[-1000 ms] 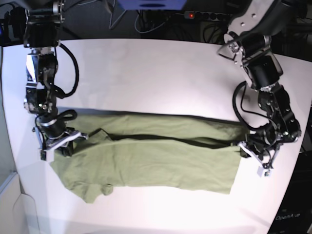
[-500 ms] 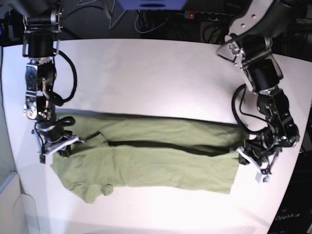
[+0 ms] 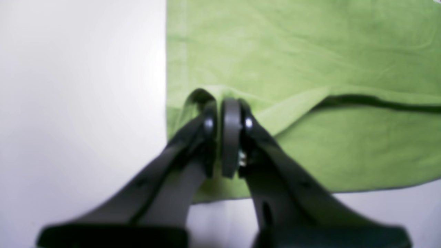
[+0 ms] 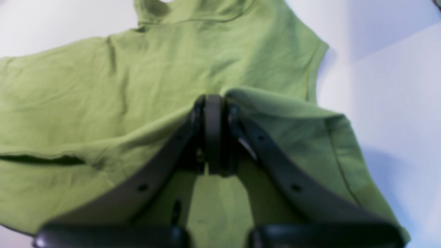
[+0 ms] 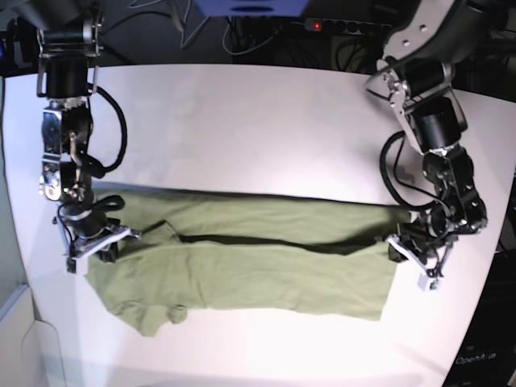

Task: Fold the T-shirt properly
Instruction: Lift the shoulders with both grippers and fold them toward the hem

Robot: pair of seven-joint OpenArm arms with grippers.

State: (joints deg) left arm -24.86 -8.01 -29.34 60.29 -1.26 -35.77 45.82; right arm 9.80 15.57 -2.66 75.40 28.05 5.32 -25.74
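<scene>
1 green T-shirt (image 5: 242, 270) lies lengthwise across the white table (image 5: 242, 129), a fold running along it. 2 grippers, left (image 5: 401, 247) and right (image 5: 122, 235), each pinch 1 end of that fold.

1. Right gripper (image 5: 90, 239), pinching the T-shirt (image 5: 258, 274), has shifted slightly toward 6 o'clock in the base view.
2. Left gripper (image 5: 407, 254) has drawn toward 12 o'clock with its pinched hem corner.
3. The folded flap's dark edge now bends more near the left gripper.
</scene>
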